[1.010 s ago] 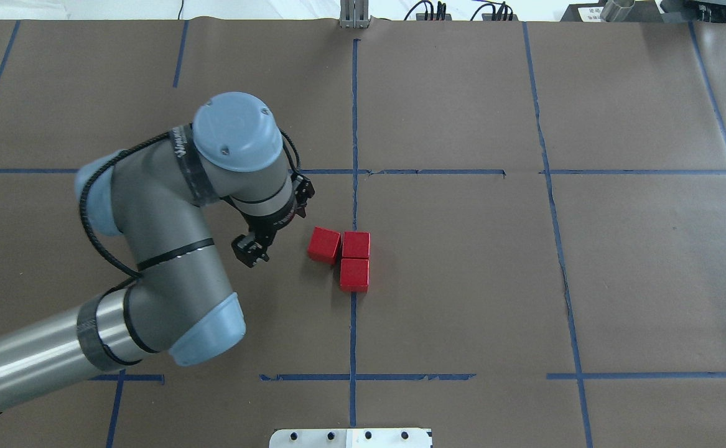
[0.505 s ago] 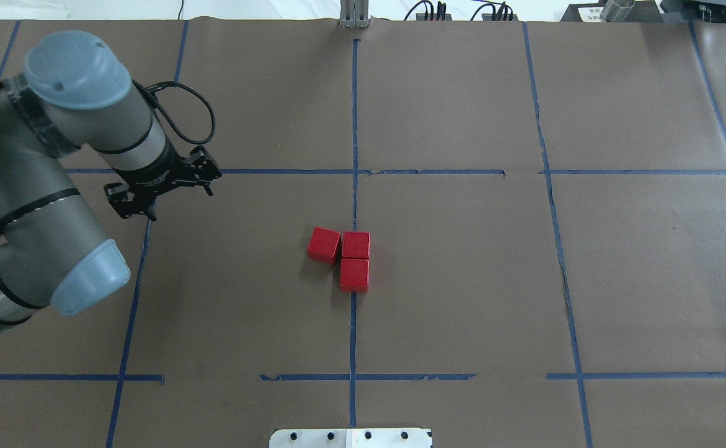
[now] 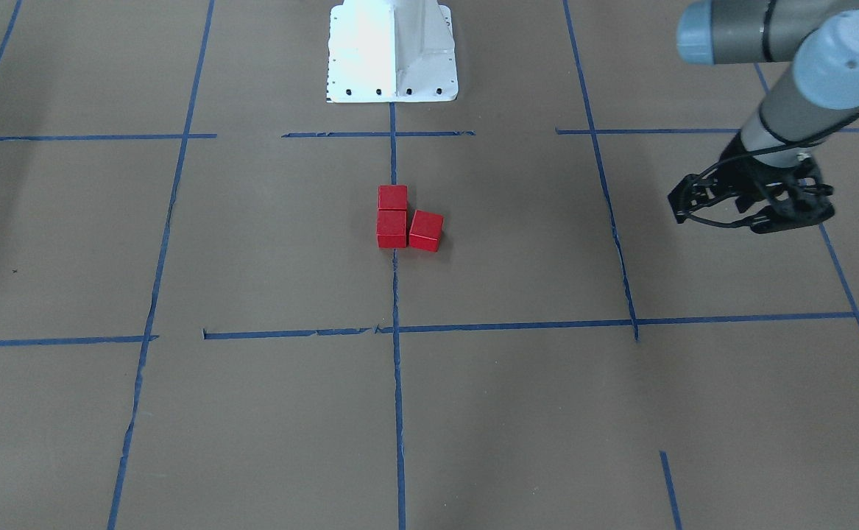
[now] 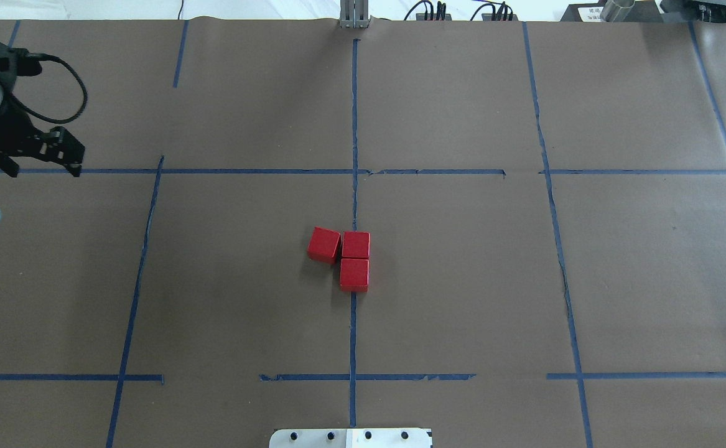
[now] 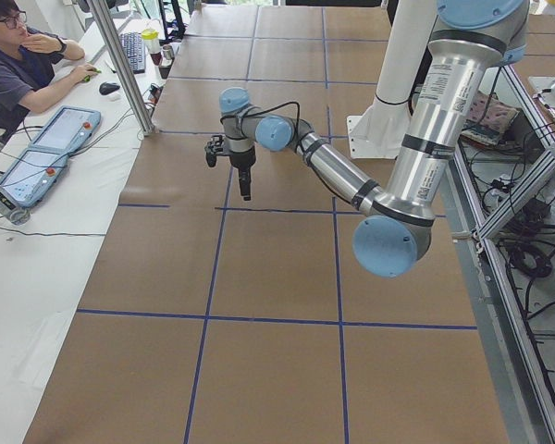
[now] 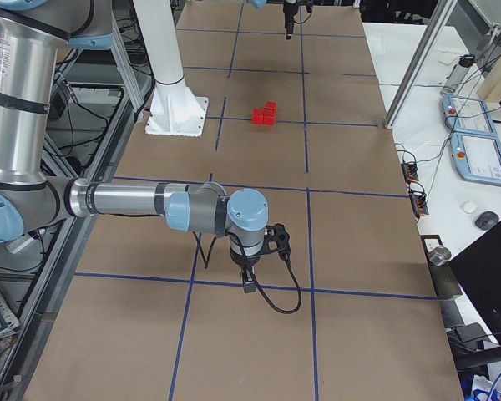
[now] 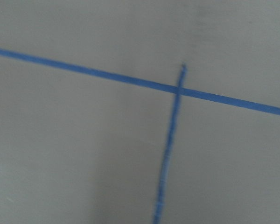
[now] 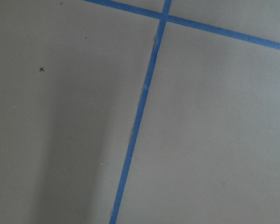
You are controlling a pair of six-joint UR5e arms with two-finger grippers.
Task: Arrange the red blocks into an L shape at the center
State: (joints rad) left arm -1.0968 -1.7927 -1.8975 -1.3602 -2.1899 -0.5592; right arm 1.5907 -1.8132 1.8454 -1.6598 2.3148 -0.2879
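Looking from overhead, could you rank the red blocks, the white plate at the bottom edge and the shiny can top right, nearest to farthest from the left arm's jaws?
1. red blocks, at the table's middle, nearest the left gripper.
2. white plate, at the bottom edge, centre.
3. shiny can, beyond the paper, top right corner.

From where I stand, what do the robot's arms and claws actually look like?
Both the left arm and right arm are round silver-grey tubes with pale blue caps at the joints and dark rings. Each ends in a small black gripper: left gripper, right gripper. A thin black cable loops from the right wrist.
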